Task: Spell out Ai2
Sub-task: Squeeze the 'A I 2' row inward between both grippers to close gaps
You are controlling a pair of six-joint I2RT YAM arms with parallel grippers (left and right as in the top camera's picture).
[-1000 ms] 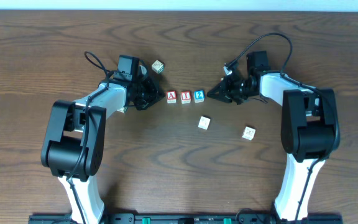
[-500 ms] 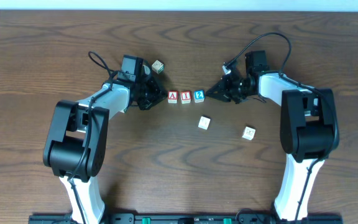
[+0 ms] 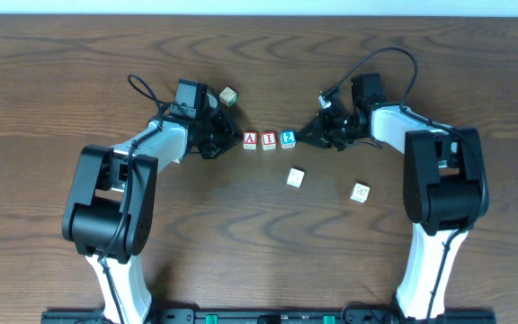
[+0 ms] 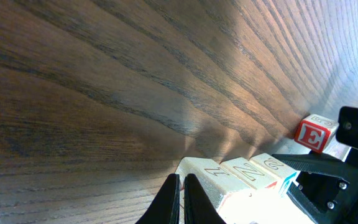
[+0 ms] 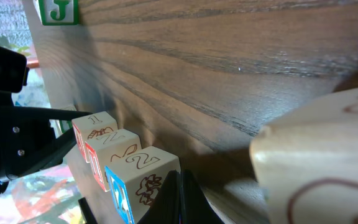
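Observation:
Three small cubes stand in a row at the table's middle: the red-framed "A" cube [image 3: 249, 139], the red-framed "I" cube [image 3: 269, 139] and the blue "2" cube [image 3: 288, 139]. My left gripper [image 3: 232, 139] is shut and empty, its tip just left of the A cube [image 4: 207, 174]. My right gripper [image 3: 302, 137] is shut and empty, its tip at the right side of the 2 cube [image 5: 143, 177]. The left wrist view shows the shut fingers [image 4: 180, 199] beside the row. The right wrist view shows the shut fingers [image 5: 176, 198] against the 2 cube.
A pale cube [image 3: 229, 96] lies behind the left gripper. Two more pale cubes [image 3: 295, 178] [image 3: 360, 192] lie in front of the row, to the right. A red "E" cube face [image 4: 314, 132] shows in the left wrist view. Both arms flank the row.
The left gripper moved slightly right toward the A cube. The right gripper edged left to the 2 cube. The A cube shifted slightly right; the other two cubes have not visibly moved.

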